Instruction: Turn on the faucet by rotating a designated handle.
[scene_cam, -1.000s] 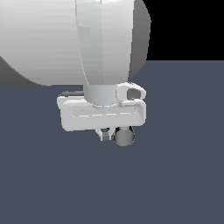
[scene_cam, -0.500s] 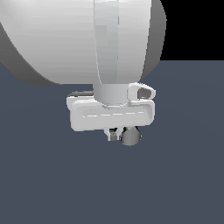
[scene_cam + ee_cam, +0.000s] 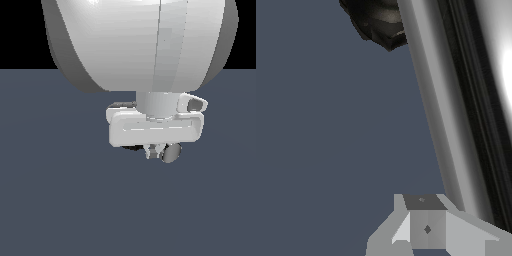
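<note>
Ext view: my gripper (image 3: pixel 156 152) sits low over the faucet (image 3: pixel 131 148), the handle (image 3: pixel 171 153) poking its grey end out beneath; can't tell how far my jaws are parted or if they hold anything. Wrist view: chrome handle (image 3: pixel 438 105) runs right beside one finger (image 3: pixel 426 227) w/ black base (image 3: pixel 376 20) at its far end — looks stiff, slick metal, so I'd push near the free end; bare floor (image 3: pixel 321 130) on one side gives swing room.

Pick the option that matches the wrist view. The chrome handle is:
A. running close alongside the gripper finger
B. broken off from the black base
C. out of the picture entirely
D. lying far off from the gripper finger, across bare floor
A. In the wrist view the handle runs as a long chrome bar right beside the gripper finger, with the faucet's black base at its far end.
</note>
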Motion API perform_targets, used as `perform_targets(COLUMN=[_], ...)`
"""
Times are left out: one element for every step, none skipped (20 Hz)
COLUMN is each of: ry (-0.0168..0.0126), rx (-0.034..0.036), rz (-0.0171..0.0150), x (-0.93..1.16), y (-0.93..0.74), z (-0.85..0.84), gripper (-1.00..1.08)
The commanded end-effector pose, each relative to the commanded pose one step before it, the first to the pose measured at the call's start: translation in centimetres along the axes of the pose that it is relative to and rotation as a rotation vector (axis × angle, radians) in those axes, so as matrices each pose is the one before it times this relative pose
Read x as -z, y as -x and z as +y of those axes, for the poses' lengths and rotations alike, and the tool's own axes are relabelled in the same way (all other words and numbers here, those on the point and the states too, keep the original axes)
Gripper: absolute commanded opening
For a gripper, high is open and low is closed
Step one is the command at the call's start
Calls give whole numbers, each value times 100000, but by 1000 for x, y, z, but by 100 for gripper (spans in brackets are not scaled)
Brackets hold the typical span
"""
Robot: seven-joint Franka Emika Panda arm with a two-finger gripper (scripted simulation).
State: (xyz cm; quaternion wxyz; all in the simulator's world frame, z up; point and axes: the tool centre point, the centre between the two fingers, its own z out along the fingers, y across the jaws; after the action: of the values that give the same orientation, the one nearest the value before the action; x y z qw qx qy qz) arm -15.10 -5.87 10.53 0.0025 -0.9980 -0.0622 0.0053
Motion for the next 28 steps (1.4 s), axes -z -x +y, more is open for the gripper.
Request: perform_targets(ry=[570,0,0,0,0,0,0,0,0,0,0,0,0,0,0,0,0,0,0,0,-131,0,6,0,6,0,0,6], rx=[1089,0,0,0,0,0,0,0,0,0,0,0,0,0,0,0,0,0,0,0,1459,0,-67,0,-67,0,0,-67], rz=[1030,0,0,0,0,0,0,0,0,0,0,0,0,0,0,0,0,0,0,0,333,0,-15,0,-15,0,0,-15], x=[-214,0,0,0,0,0,0,0,0,0,0,0,0,0,0,0,0,0,0,0,254,-4,-9,-4,-9,-4,-4,-9], y=[-1152,-34,-34,-34,-34,-34,-35,-35,-35,-35,-35,-35,-36,-36,-36,-37,-38,-38,-40,0,-260,-267,-255,-266,-253,-265,-265,-251], z=[1205,458,457,456,455,454,453,452,450,449,448,447,446,445,444,442,441,439,438,0,-1102,243,270,242,269,241,240,268], gripper=[-100,-100,-100,-100,-100,-100,-100,-100,-100,-100,-100,-100,-100,-100,-100,-100,-100,-100,-100,-100,-100,-100,-100,-100,-100,-100,-100,-100])
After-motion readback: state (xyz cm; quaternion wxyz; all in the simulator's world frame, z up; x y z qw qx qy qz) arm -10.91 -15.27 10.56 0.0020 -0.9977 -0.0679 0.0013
